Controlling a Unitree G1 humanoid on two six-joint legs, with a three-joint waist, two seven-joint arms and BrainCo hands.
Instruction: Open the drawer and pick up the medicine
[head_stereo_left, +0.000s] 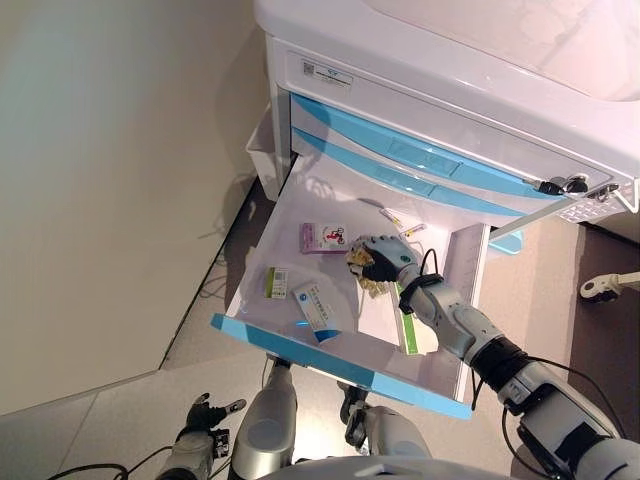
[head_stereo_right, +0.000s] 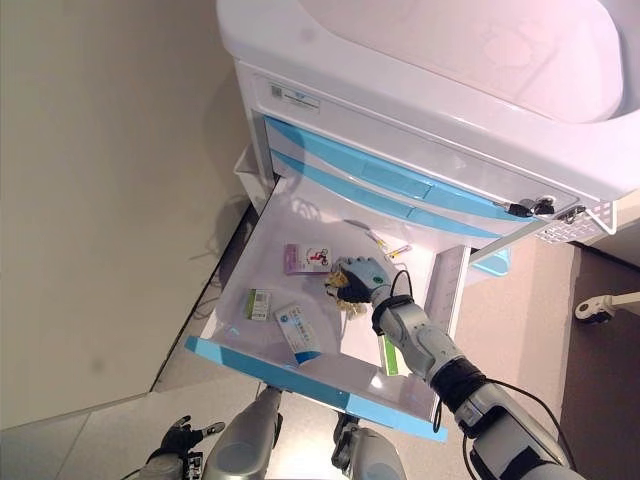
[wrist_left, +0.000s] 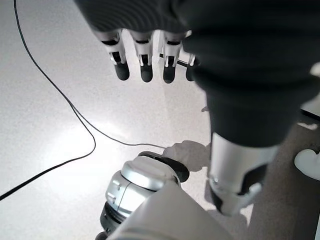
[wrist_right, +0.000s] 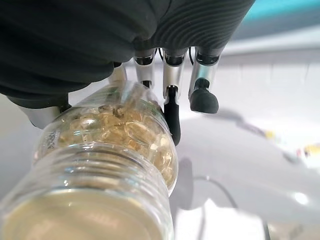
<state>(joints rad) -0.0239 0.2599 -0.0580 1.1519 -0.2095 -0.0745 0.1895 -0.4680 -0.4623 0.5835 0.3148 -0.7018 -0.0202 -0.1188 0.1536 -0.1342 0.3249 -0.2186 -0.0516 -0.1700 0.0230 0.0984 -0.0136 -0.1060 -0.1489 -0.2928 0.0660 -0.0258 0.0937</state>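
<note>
The white drawer (head_stereo_left: 300, 225) with a blue front (head_stereo_left: 330, 365) stands pulled out of the cabinet. My right hand (head_stereo_left: 380, 258) reaches into it, fingers curled round a clear bottle of yellow capsules (wrist_right: 110, 145), which shows below the hand as bottle (head_stereo_left: 368, 284). Loose in the drawer lie a purple-and-white box (head_stereo_left: 323, 237), a small green-and-white box (head_stereo_left: 276, 283), a blue-and-white box (head_stereo_left: 316, 307) and a green box (head_stereo_left: 409, 332) by the right wall. My left hand (wrist_left: 145, 62) hangs low over the floor with straight fingers, holding nothing.
Two shut blue-fronted drawers (head_stereo_left: 420, 160) sit above the open one in the white cabinet (head_stereo_left: 450, 70). A few small items (head_stereo_left: 402, 224) lie at the drawer's back. A wire basket (head_stereo_left: 590, 208) hangs on the cabinet's right side. A beige wall (head_stereo_left: 110, 180) stands to the left.
</note>
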